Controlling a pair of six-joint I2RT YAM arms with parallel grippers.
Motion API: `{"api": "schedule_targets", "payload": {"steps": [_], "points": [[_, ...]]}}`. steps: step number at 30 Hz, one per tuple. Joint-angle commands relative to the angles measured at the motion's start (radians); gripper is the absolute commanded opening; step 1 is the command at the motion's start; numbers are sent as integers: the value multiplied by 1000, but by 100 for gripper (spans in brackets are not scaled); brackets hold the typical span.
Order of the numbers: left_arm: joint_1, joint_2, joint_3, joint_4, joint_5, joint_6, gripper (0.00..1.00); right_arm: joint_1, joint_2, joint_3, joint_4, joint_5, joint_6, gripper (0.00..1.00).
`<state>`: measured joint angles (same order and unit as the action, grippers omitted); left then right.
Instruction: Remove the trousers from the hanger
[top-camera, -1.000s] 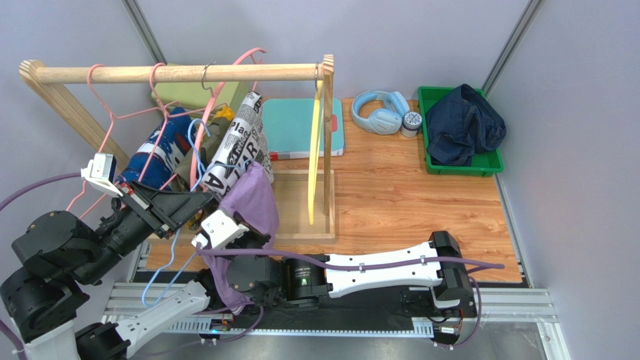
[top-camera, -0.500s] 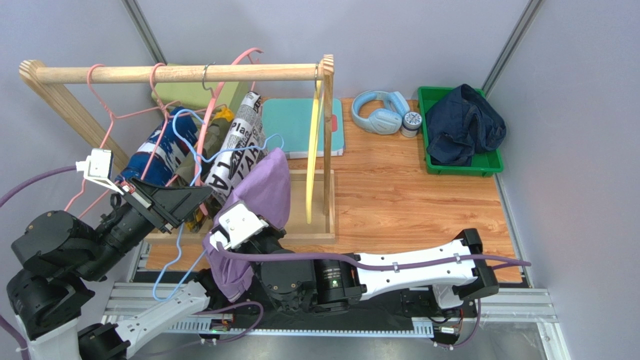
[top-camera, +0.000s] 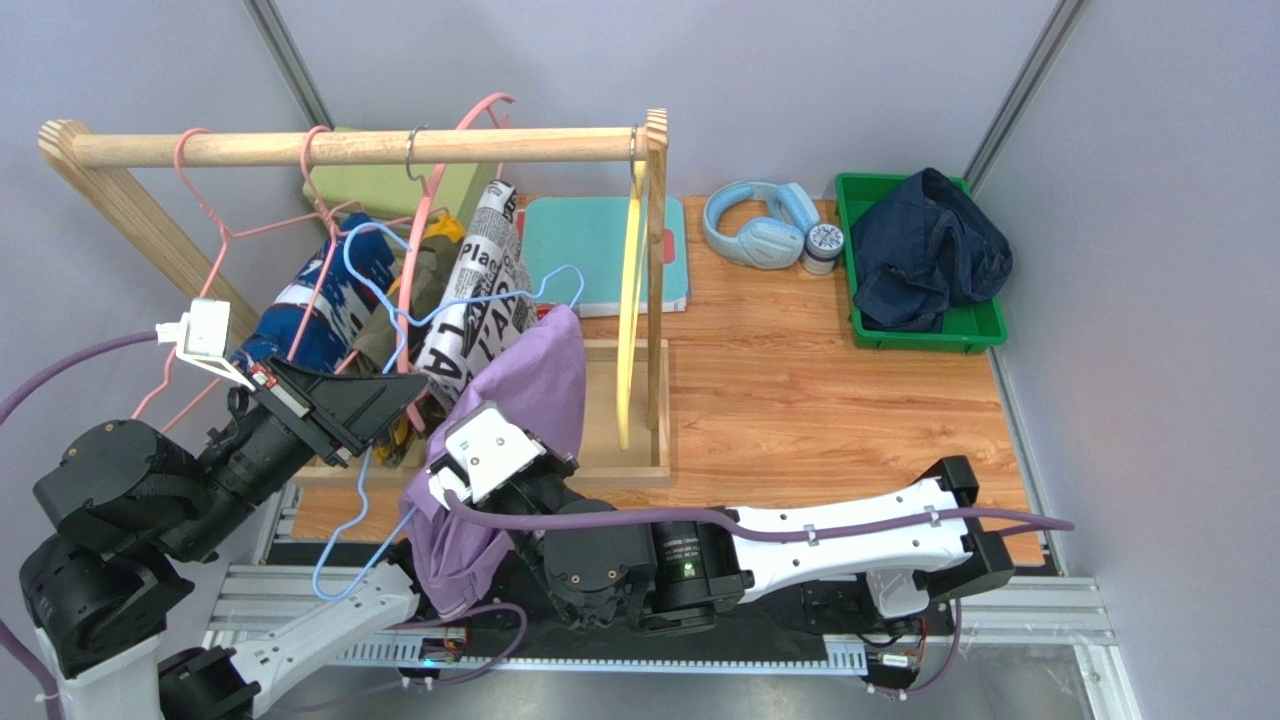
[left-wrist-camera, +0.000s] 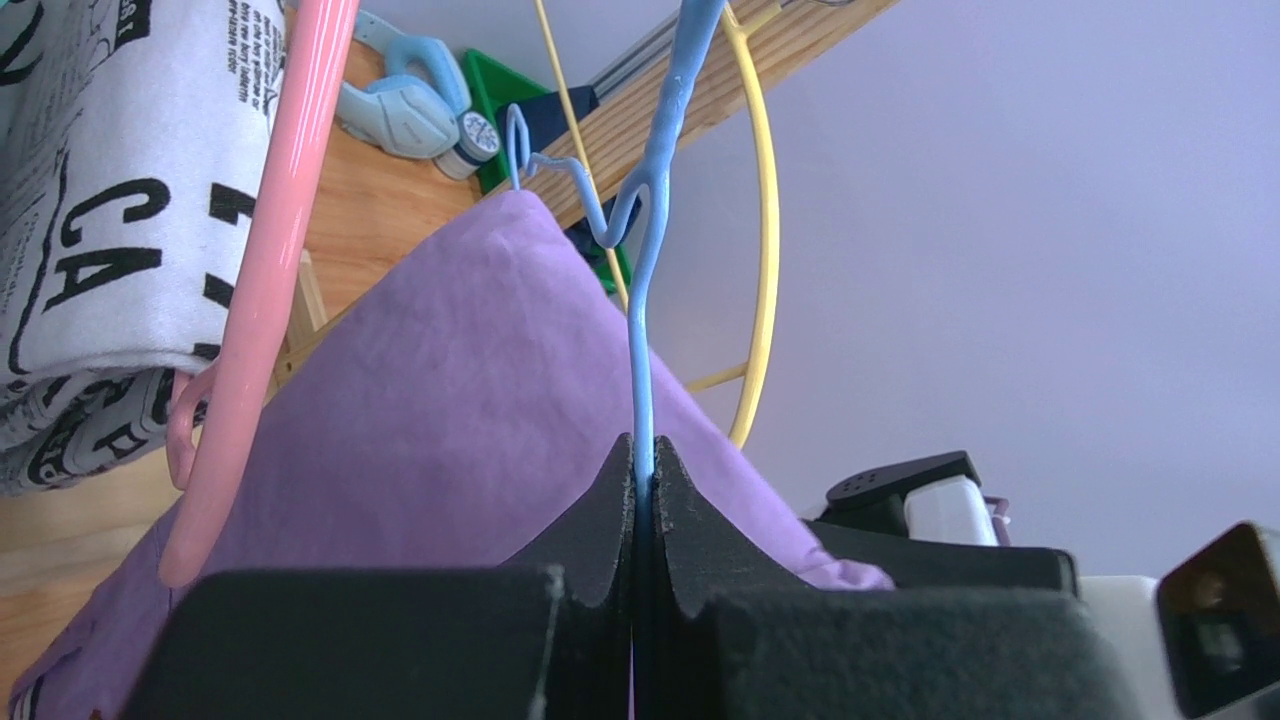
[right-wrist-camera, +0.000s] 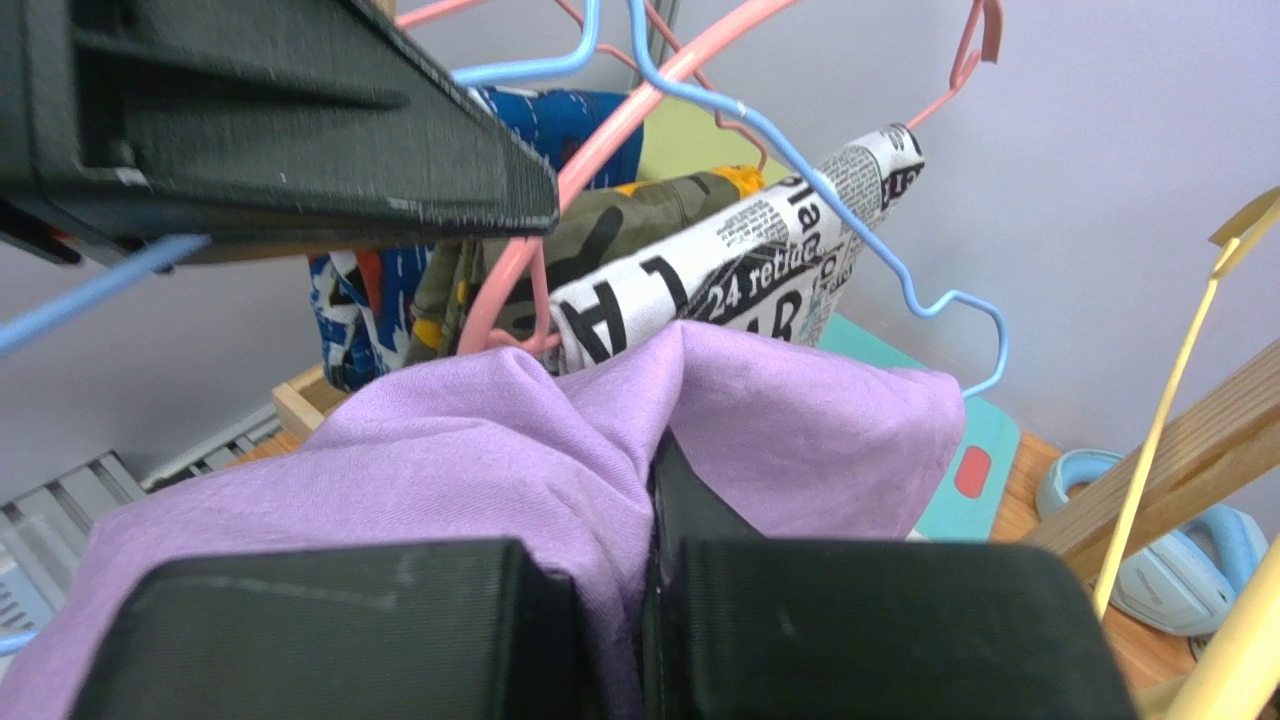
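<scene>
The left gripper (left-wrist-camera: 642, 458) is pinched shut on the thin wire of the blue hanger (left-wrist-camera: 646, 300), which is held clear of the wooden rail (top-camera: 353, 147). The right gripper (right-wrist-camera: 657, 480) is clamped on a fold of the purple trousers (right-wrist-camera: 496, 450), bunched just beside the hanger above the table's near edge. The cloth still hangs over the wire, so the parting looks well begun but unfinished. Beyond, the wooden table (top-camera: 796, 375) carries headphones (top-camera: 759, 222) and a green tray (top-camera: 932, 342) of dark clothing. Grey walls close the space in.
</scene>
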<state>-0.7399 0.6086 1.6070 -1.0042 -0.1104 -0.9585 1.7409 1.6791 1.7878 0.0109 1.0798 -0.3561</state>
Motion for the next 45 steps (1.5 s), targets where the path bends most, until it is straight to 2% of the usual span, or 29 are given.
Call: {"api": "schedule_targets", "payload": {"steps": [1, 8, 15, 19, 23, 28, 35, 45], "points": [[-4, -7, -24, 13, -2, 26, 0, 14, -75, 152, 64, -82, -11, 0], [-3, -17, -42, 16, -11, 23, 0, 52, -41, 358, -6, -156, -44, 0], [-3, -21, -42, 19, 15, 27, 0, 100, -90, 482, -230, -308, 78, 0], [-3, -27, -48, 27, 51, 27, 0, 106, -179, 493, -336, -489, 202, 0], [-4, -44, -47, 30, 64, 27, 0, 106, -242, 516, -512, -699, 308, 0], [-3, -44, -19, 33, 83, 40, 0, 106, -396, 371, -546, -911, 407, 0], [-3, -23, 14, 26, 103, 90, 0, 106, -539, 141, -681, -952, 503, 0], [-3, -12, 59, -19, 104, 178, 0, 106, -853, -312, -635, -999, 614, 0]]}}
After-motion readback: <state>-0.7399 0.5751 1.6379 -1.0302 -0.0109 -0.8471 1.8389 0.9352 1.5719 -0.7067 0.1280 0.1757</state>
